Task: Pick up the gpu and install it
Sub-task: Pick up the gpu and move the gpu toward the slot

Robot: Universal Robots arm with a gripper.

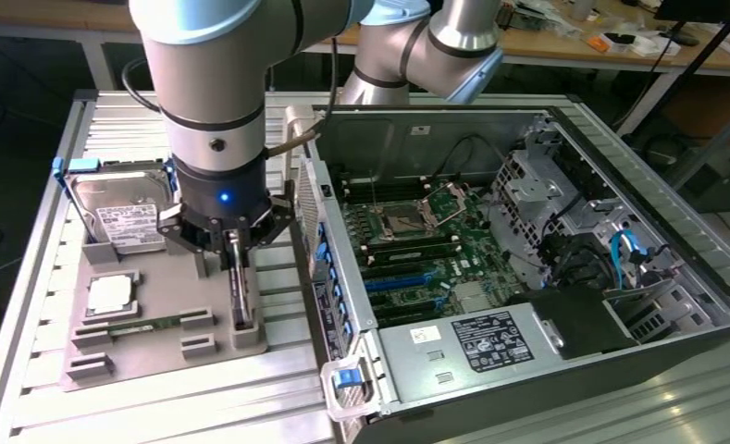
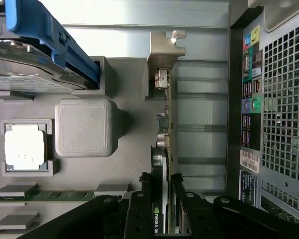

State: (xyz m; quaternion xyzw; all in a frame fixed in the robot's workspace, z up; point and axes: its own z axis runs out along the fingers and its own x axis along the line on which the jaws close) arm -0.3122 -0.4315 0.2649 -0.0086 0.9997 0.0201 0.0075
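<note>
gpu (image 1: 241,301) – where's it sitting? full description pls
> flat green circuit-board card with a black cooler shroud, standing on its long edge straight under the gripper (image 1: 234,254). lower end looks seated in a grey slotted block (image 1: 246,328) of the grey plastic fixture tray (image 1: 154,361). silver metal end bracket (image 2: 164,47) is at the end of the card farther from the fingers

tool state?
> two black fingers (image 2: 139,209) straddle the card, one on the shroud face, one on the board face. wrist view shows no gap on either side, so it reads as pinching the card. card not lifted out of the block

what's around the tool?
> on the side of the gripper away from the case, all on the same tray: silver hard drive (image 1: 120,217) with white label in a blue plastic caddy (image 2: 45,35), square silver processor chip (image 1: 110,294) in a recess, narrow green memory stick (image 1: 142,326) standing on its long edge. all well apart from the fingers

other side?
> open dark-grey metal tower case (image 1: 402,139) lying on its side just beside the gripper, green motherboard (image 1: 426,259) facing up inside, silver power supply (image 1: 488,338) with white label in one corner. perforated rear panel (image 2: 284,99) runs alongside the card. tray and case both on a slatted aluminium table (image 1: 130,412)
</note>
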